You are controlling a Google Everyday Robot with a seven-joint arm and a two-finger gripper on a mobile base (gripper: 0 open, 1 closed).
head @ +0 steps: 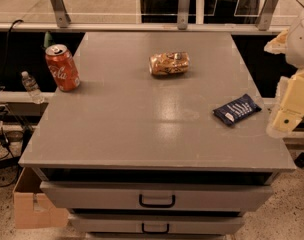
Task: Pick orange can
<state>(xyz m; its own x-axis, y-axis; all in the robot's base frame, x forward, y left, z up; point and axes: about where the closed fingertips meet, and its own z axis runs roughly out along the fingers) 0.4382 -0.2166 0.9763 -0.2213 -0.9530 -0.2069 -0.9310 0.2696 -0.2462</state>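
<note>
The orange can (169, 63) lies on its side on the grey cabinet top (142, 129), toward the back middle. It is golden-orange with a mottled brown print and silver ends. My gripper (288, 118) is at the right edge of the view, a cream-coloured part just past the cabinet's right edge. It is well to the right of the orange can and nearer the front, and it touches nothing.
A red cola can (62, 67) stands upright at the left edge. A dark blue snack packet (237, 109) lies near the right edge. Drawers with black handles (157, 200) are below. A cardboard box (32, 204) and a small bottle (31, 87) are at the left.
</note>
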